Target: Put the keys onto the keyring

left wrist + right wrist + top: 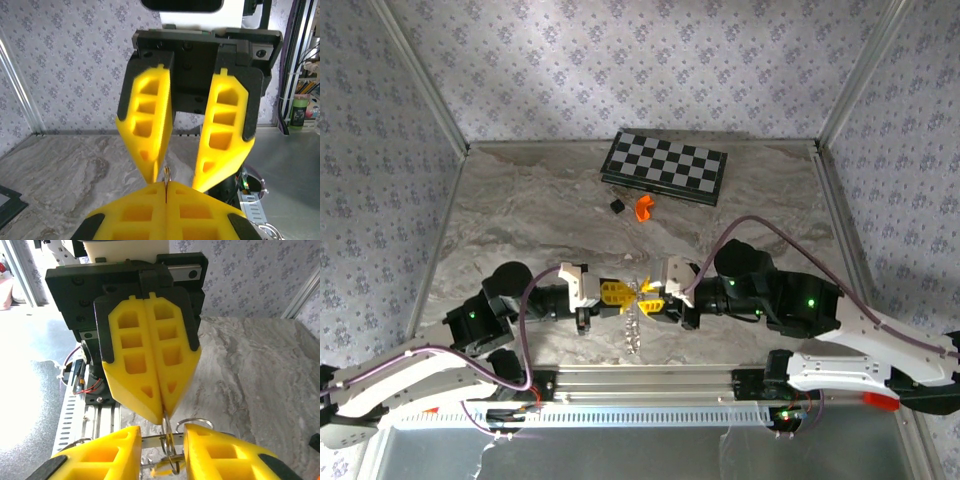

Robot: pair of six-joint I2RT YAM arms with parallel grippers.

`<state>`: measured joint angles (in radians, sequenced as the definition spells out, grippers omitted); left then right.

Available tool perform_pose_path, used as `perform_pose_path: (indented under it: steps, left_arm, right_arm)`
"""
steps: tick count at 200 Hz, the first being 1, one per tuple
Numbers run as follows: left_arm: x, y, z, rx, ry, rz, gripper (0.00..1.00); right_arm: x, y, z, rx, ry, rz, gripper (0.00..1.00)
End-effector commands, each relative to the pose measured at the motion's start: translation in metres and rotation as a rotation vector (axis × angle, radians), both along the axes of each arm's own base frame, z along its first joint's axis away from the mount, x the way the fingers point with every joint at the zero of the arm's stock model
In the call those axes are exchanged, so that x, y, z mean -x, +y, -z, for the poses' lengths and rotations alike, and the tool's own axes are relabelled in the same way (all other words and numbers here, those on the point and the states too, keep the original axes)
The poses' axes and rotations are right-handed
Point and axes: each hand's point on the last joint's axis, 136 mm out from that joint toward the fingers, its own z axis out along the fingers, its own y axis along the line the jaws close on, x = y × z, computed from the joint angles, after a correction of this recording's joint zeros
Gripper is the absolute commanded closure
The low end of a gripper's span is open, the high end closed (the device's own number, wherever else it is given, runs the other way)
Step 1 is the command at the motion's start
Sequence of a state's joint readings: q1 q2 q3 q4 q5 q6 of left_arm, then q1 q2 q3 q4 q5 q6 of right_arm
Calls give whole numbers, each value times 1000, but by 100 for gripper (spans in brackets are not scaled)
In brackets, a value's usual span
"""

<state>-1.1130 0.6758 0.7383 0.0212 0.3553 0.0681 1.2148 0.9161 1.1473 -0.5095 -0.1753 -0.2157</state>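
My two grippers meet tip to tip over the near middle of the table. The left gripper (631, 293) (166, 189) is shut, pinching a thin metal loop of the keyring (167, 174) (169, 437) edge-on between its yellow fingertips. From there the rest of the keyring (632, 335) hangs as a silvery strand toward the table's near edge. The right gripper (654, 298) (161, 450) faces it with its jaws apart, one on each side of the loop. A small yellow-orange key (167, 472) with a thin metal end dangles low between those jaws.
A folded black-and-white chessboard (665, 167) lies at the back of the marble table. Just in front of it are a small black cube (617, 205) and an orange curved piece (645, 207). Patterned walls close in three sides. A metal rail (650, 385) runs along the near edge.
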Motion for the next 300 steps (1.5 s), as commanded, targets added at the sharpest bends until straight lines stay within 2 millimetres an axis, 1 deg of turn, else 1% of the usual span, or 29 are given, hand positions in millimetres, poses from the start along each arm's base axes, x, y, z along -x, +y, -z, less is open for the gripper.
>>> perform_pose_path:
  steps: [1, 43, 66, 92, 127, 155, 186, 204, 209, 228, 262, 285, 300]
  left_arm:
    - [7, 4, -38, 159, -34, 31, 100]
    - [11, 6, -44, 204, -54, 48, 100]
    - [14, 6, -45, 213, -53, 66, 100]
    - [17, 7, -46, 222, -47, 86, 100]
    - [18, 5, -44, 222, -41, 97, 100]
    - [19, 4, -45, 227, -36, 103, 100]
    - [19, 3, -45, 235, -30, 110, 100]
    - [19, 2, -45, 242, -22, 115, 100]
    - [19, 1, -45, 241, -20, 115, 100]
    - [16, 0, -39, 227, -10, 102, 100]
    - [5, 3, -29, 184, -11, 25, 100]
    - [3, 4, -23, 144, -17, 5, 100]
    - [2, 5, -22, 128, -19, 0, 100]
  right_arm:
    - [4, 0, -7, -47, 20, -20, 74]
    - [5, -3, -13, -82, 10, -24, 80]
    - [5, -7, -17, -109, 2, -24, 83]
    - [4, -10, -17, -126, -5, -17, 86]
    - [2, -10, -21, -147, -18, -18, 90]
    - [2, -9, -21, -153, -18, -21, 92]
    - [2, -8, -21, -166, -12, -20, 92]
    - [0, -9, -20, -166, -14, -12, 98]
    - [0, -9, -21, -172, -17, -9, 100]
    - [-2, -11, -22, -180, -29, -1, 100]
    - [-5, -15, -21, -144, -29, 28, 100]
    - [-7, -17, -18, -114, -37, 39, 100]
    - [-7, -19, -19, -112, -43, 42, 100]
